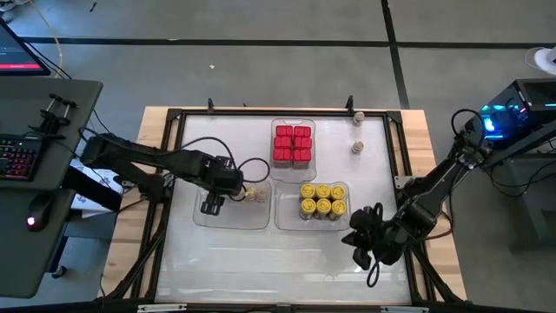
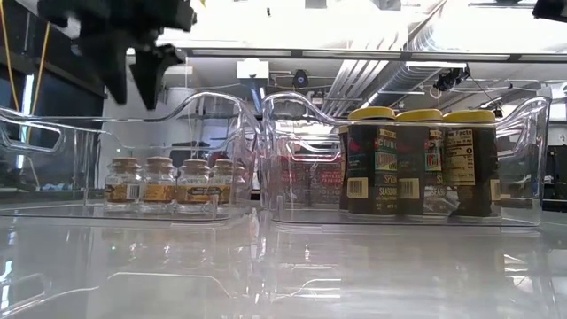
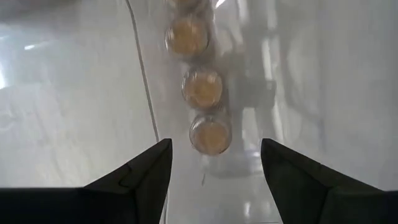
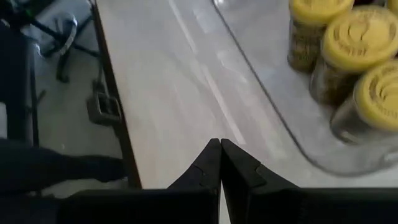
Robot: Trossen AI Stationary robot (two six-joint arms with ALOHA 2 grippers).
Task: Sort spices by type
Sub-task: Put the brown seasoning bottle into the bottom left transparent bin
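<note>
My left gripper [image 1: 212, 205] hangs open above the near-left clear tray [image 1: 228, 219] and holds nothing. Small tan-brown cork-topped jars [image 3: 210, 134] stand in a row on the tray's floor, ahead of and below its fingers [image 2: 133, 62]. In the low view the jars [image 2: 159, 183] stand upright side by side. Red boxy containers [image 1: 293, 144] fill the far tray. Yellow-lidded jars [image 1: 322, 200] stand in the near-right tray [image 4: 360, 43]. Two more tan jars [image 1: 356, 148] stand loose on the table near its far right corner. My right gripper [image 1: 360, 240] is shut and moves near the table's right near side [image 4: 219, 152].
The three clear trays sit close together in the table's middle. A dark frame [image 1: 165, 156] runs around the table's edge. A desk with a keyboard [image 1: 22, 156] stands to the left. Bare table lies along the near edge [image 1: 261, 269].
</note>
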